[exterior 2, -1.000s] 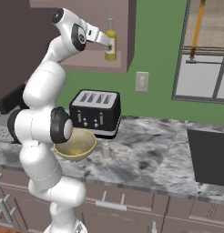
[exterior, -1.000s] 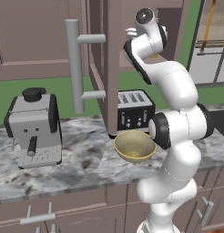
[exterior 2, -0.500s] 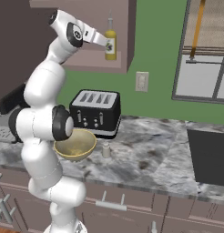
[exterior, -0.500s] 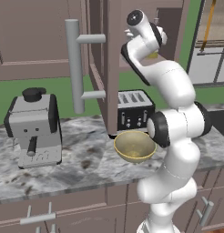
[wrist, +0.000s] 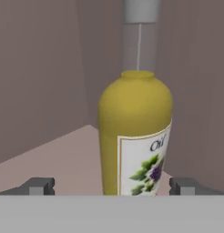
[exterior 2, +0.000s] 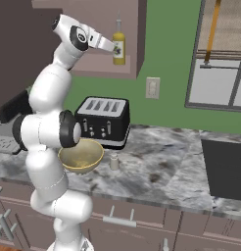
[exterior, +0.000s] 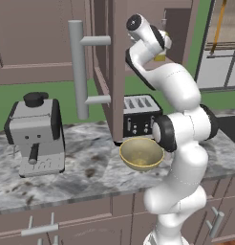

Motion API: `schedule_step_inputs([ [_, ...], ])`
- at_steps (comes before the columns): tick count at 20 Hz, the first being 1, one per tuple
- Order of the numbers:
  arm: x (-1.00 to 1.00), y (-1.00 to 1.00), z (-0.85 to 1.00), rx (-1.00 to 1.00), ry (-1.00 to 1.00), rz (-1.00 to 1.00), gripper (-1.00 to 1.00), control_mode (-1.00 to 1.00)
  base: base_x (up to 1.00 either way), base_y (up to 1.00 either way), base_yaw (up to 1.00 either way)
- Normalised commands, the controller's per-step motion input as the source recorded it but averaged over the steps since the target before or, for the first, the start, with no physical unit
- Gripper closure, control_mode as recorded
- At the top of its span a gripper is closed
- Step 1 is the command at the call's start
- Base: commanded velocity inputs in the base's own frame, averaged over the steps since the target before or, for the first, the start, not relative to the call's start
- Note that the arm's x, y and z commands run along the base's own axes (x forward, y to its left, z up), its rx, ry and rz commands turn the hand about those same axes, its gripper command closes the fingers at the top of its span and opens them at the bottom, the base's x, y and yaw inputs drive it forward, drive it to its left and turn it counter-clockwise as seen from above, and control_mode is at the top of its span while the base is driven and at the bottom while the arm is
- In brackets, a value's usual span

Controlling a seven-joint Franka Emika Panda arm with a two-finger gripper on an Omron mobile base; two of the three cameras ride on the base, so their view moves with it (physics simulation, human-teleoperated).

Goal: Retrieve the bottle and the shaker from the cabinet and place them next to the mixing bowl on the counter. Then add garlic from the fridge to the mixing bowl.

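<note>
On the left of the grey marbled stone bench [exterior: 86, 172] with dark veins stands one grey and black espresso machine [exterior: 36, 134]. Right of it, one mauve-brown wall cabinet [exterior: 114, 62] hangs with its door swung open, carrying one long grey vertical bar handle [exterior: 79, 69]. Below the cabinet sits one black four-slot toaster [exterior 2: 103, 121], and in front of it one round tan-yellow mixing bowl [exterior 2: 81, 156], wide and shallow. Just right of the bowl on the bench stands one tiny pale grey cylindrical shaker [exterior 2: 114, 161], close beside the bowl and apart from the toaster. Up on the cabinet shelf [wrist: 63, 154] stands one bottle [exterior 2: 119, 46], upright: a yellow-olive body with rounded shoulders, a slim clear neck topped by a grey cap, and a pale label with the letters "Oi" and a sprig of green leaves and purple fruit. The white arm reaches up to it, and the hand [exterior 2: 111, 48] sits level with the bottle's body at the cabinet opening. In the hand view the two dark fingertips [wrist: 38, 185] stand wide apart on either side of the bottle's lower body, with a clear gap between each tip and the bottle; the hand grips nothing. Further right are one white wall outlet [exterior 2: 152, 87] on the green wall and one window [exterior 2: 220, 73].
</note>
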Motion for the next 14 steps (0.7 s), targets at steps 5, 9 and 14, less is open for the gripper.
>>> schedule_step_inputs([
  [5, 0.27, -0.21, 0.00, 0.00, 0.04, 0.00, -1.00, -1.00, 0.00, 0.00, 0.00],
  [9, 0.31, -0.18, 0.00, 0.00, 0.07, 0.00, -1.00, -1.00, 0.00, 0.00, 0.00],
  [14, 0.18, -0.02, 0.00, 0.00, 0.02, 0.00, -1.00, -1.00, 0.00, 0.00, 0.00],
])
